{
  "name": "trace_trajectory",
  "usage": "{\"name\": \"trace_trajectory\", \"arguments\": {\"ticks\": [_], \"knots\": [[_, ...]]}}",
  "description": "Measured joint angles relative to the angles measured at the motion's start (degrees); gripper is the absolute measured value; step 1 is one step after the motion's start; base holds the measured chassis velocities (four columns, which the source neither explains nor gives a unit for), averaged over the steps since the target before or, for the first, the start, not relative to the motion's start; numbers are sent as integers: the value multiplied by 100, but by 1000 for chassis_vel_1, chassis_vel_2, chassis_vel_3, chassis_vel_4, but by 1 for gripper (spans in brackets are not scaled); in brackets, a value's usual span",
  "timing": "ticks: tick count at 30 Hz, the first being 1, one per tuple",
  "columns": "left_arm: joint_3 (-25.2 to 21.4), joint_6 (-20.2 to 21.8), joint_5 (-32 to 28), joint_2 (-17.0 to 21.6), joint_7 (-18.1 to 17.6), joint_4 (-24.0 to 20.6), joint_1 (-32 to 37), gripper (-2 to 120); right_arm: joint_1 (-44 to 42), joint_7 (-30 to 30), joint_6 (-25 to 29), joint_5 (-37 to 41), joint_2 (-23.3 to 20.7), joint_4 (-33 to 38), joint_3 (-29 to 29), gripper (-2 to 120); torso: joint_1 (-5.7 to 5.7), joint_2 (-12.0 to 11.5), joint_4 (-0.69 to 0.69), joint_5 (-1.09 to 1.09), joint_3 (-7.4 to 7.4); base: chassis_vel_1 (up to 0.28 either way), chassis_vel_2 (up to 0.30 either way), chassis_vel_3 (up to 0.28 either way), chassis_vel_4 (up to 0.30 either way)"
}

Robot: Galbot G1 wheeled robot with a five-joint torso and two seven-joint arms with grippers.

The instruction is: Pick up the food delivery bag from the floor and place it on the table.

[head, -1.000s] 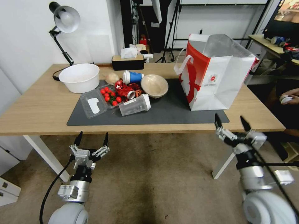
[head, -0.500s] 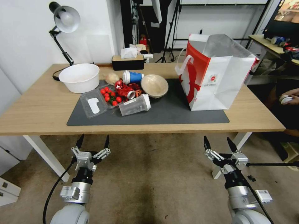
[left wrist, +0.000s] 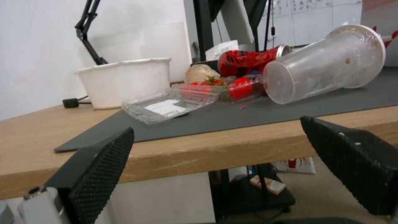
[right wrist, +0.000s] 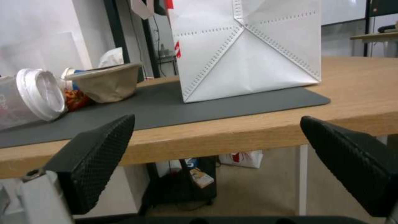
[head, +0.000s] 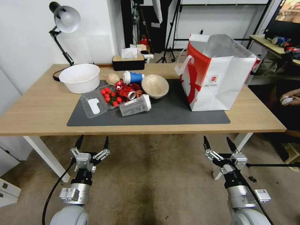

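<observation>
bag (head: 215,75) is standing on tabletop (head: 37,109), at mat's (head: 175,114) right end | bowl (head: 80,77) is sitting left of mat | cup (head: 136,105) is lying on mat, tray (head: 93,104) to its left | both pincers, left (head: 92,142) and right (head: 218,144), are hanging below tabletop's front edge, over floor (head: 156,181)

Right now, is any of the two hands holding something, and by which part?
Nothing is held. The left hand and the right hand are both open and empty, below the table edge. The food delivery bag stands on the table, untouched.
</observation>
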Motion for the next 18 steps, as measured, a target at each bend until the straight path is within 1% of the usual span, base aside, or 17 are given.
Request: {"name": "trace_trajectory", "arguments": {"ticks": [18], "knots": [[-2,0,5,3,3,1,-1,100,6,0,2,8,-8,0,6,100,0,0,0,0,0,0,0,0,0]]}}
